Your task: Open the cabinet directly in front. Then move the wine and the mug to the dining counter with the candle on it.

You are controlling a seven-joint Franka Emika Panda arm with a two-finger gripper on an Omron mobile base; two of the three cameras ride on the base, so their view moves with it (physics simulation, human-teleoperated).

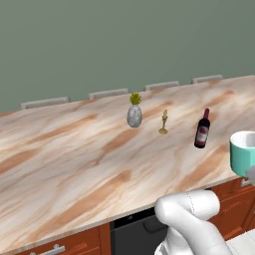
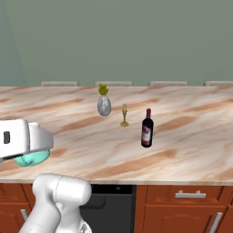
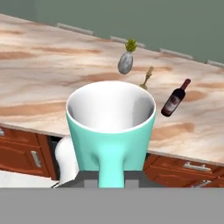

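From the left base we see the mug at the counter edge; the wine stands beyond it. From the right base, our claw carries it. Hand view: claw clamped on the mug's handle, candle ahead.

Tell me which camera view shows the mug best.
The hand view: the mug sits close and central, its white inside and handle plain, held by the hand. The left base view cuts it at the right edge; the right base view shows a teal sliver under the hand.
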